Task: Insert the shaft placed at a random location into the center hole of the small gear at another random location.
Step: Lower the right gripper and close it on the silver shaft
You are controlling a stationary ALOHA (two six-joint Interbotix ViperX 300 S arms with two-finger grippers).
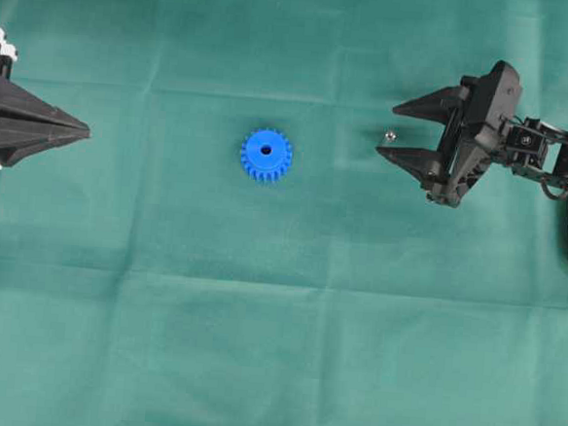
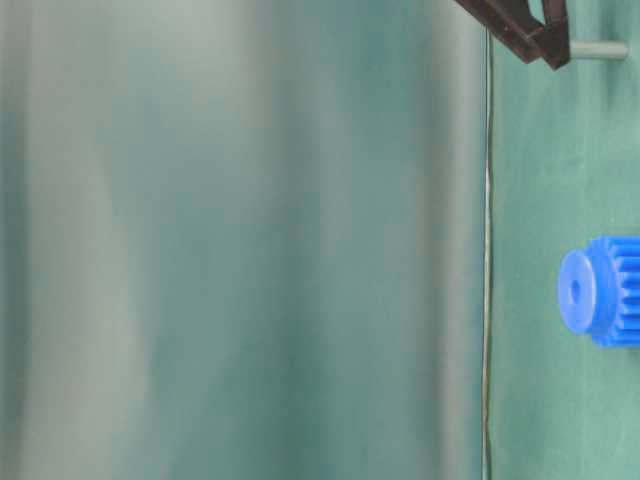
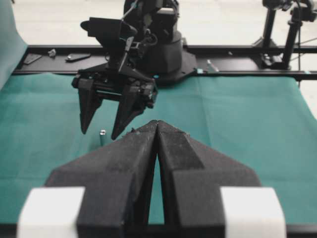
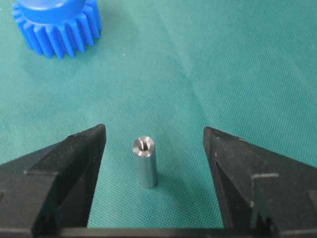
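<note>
The small gear [image 1: 266,154] is bright blue and lies flat mid-table, its center hole [image 1: 266,150] facing up; it also shows as the small gear [image 4: 57,25] at the top left of the right wrist view. The shaft [image 4: 145,161], a short silvery pin, stands upright on the cloth. My right gripper [image 4: 153,130] is open around it, one finger on each side, touching neither. From overhead the shaft [image 1: 390,137] sits just inside the right gripper [image 1: 387,132] tips. My left gripper [image 1: 87,129] rests shut and empty at the far left, its shut tips [image 3: 157,123] pointing at the right arm.
Green cloth [image 1: 274,349] covers the whole table. The right arm's body [image 1: 551,159] reaches in from the right edge. A black frame rail [image 3: 237,62] with the arm's base runs along the table's far side in the left wrist view.
</note>
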